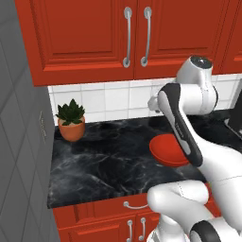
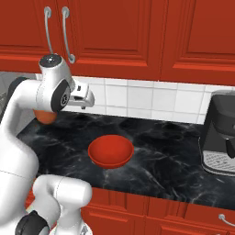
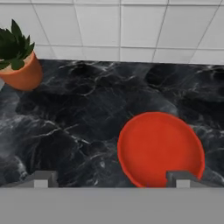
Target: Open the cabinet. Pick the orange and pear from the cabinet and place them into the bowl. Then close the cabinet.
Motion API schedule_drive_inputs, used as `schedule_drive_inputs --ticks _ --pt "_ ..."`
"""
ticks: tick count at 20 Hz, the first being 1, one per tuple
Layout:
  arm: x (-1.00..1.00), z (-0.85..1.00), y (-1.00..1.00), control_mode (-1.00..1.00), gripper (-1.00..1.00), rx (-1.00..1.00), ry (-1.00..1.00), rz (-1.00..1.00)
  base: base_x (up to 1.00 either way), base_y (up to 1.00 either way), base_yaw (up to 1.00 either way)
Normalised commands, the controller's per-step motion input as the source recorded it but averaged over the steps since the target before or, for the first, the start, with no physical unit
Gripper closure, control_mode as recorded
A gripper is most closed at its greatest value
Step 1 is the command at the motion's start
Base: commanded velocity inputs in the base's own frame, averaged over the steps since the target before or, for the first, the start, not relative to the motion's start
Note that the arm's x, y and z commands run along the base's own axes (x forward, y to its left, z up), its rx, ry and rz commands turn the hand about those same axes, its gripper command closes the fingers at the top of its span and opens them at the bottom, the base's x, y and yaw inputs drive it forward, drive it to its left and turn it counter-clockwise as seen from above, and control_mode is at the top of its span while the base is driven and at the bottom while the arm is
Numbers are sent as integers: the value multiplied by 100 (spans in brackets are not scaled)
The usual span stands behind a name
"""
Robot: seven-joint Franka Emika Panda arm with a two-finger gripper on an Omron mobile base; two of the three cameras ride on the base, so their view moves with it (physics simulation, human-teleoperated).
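Nothing looks done yet: the cabinet (image 1: 94, 35) is closed, hiding the fruit. The gripper (image 3: 111, 179), fingers apart and empty, hovers over the counter (image 3: 78, 113); the empty bowl (image 3: 161, 148) sits at 1 o'clock.

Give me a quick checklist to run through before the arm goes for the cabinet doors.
1. Cabinet doors shut, both handles reachable: ok.
2. Gripper open and holding nothing: ok.
3. Bowl upright on the counter, nothing in it: ok.
4. Orange and pear located: cannot tell, the closed doors hide the inside.
5. Potted plant standing clear of the bowl: ok.
6. Coffee machine well to the side of the bowl: ok.
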Motion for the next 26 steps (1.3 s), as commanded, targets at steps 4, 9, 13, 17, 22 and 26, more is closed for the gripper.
schedule_drive_inputs --ticks 4,9,13,17,22,26 --pt "-31 14 0 -100 -100 1 -30 0 0 0 0" --pt "-39 16 0 -100 -100 2 -35 0 0 0 0" --pt "-38 13 0 -100 -100 2 -33 0 0 0 0" --pt "-31 16 0 -100 -100 4 -30 0 0 0 0" --pt "-36 15 0 -100 -100 4 -33 0 0 0 0" --pt "-15 7 0 -100 -100 2 -19 0 0 0 0"
